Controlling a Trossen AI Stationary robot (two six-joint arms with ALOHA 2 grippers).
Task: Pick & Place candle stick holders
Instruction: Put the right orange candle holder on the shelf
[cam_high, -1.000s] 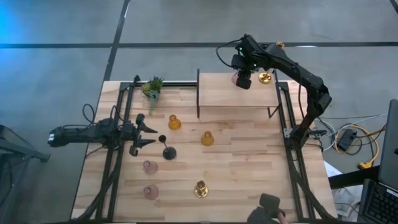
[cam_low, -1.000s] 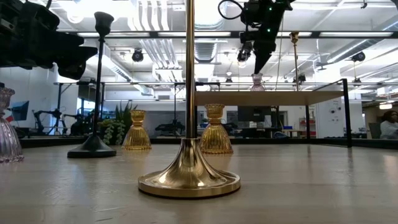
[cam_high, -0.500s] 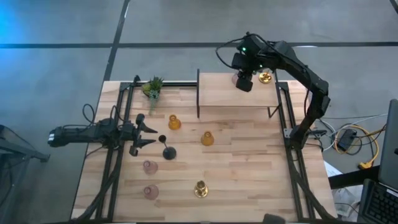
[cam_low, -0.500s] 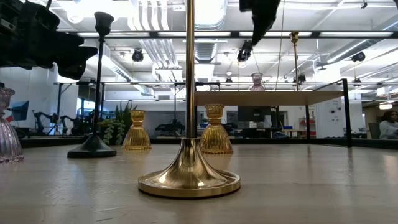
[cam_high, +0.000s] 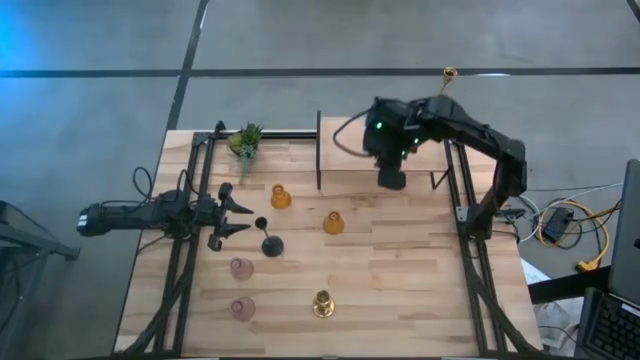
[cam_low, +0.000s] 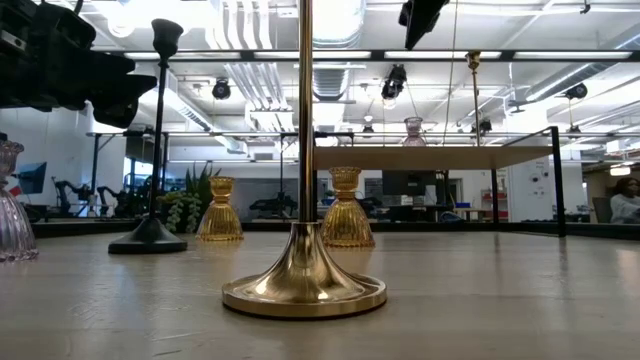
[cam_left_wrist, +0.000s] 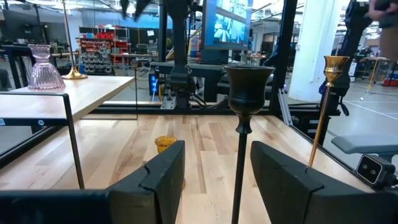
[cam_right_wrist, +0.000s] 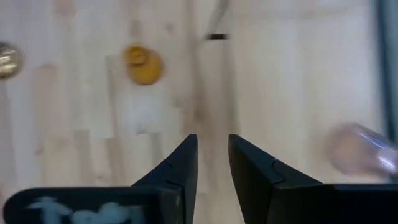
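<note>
The wooden desk (cam_high: 400, 290) carried amber (cam_high: 333, 222), black (cam_high: 271, 243), pink (cam_high: 241, 267) and gold (cam_high: 322, 303) candle stick holders, while the empty right gripper (cam_right_wrist: 212, 163), fingers narrowly apart, hung above the shelf (cam_high: 350, 150), and the left gripper (cam_high: 240, 216) waited spread beside the black one.

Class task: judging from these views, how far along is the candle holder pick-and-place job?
Done: one pink glass holder and one gold holder stand on the raised shelf. In hand: nothing; the right gripper is empty above the table. Left: two amber, two pink, one black, one gold holder.
</note>
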